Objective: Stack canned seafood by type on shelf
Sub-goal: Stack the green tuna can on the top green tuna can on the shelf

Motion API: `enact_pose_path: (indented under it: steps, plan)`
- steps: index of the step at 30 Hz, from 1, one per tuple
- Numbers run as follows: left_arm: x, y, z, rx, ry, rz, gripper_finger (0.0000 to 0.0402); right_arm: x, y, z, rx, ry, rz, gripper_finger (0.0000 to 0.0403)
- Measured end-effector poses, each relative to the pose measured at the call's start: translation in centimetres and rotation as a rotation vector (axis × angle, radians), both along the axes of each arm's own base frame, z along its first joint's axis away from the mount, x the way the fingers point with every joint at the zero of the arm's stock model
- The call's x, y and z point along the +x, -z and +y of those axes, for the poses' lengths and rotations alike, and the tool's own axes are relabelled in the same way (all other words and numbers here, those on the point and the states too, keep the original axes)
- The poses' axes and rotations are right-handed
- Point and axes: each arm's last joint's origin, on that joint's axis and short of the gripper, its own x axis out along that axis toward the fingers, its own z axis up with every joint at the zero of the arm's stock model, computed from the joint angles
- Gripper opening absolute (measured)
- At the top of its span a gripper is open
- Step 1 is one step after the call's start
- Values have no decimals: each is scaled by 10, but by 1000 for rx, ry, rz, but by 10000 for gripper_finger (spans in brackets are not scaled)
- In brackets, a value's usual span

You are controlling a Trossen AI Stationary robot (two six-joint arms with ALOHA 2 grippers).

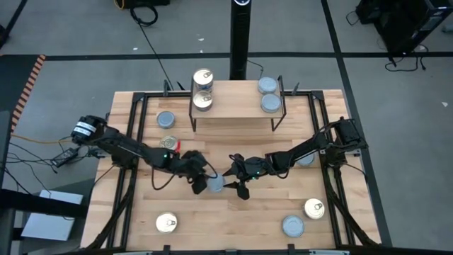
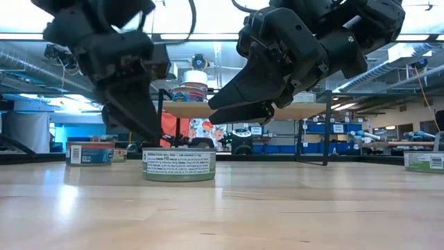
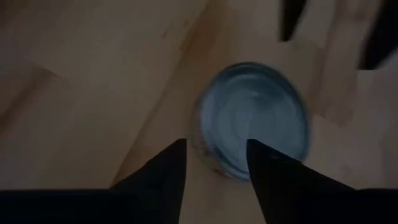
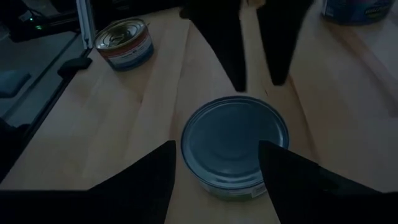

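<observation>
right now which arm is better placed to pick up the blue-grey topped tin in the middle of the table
Right, probably. The right pincer is open and points towards the flat round blue-grey topped tin. The left pincer sits over the tin's edge, off to one side.

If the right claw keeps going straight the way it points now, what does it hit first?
Most likely the flat round blue-grey-topped tin on the slatted wooden tabletop: it lies just ahead of the open right claw. Past it hangs the left claw. Depth is hard to judge.
</observation>
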Motion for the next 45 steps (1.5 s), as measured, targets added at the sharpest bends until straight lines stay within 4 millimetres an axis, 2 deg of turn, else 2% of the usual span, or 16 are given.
enact_pose_path:
  steps: [6,10,14,20,22,37,45]
  plan:
    - [5,13,4,-53,12,53,174,0,0,0,1,0,-4,238]
    - [6,14,4,-59,3,51,156,0,0,0,1,0,-5,238]
    - [6,14,3,-63,31,47,116,0,0,0,1,-1,-3,238]
    - [5,16,3,-73,39,32,26,0,0,0,3,-4,-5,238]
    - [4,19,4,-74,40,11,8,0,0,1,12,-12,-2,238]
    - [4,21,5,-36,33,-29,1,-9,-15,10,-31,-41,14,238]
    - [4,21,7,-41,-61,-39,1,-15,-21,11,-46,-41,43,238]
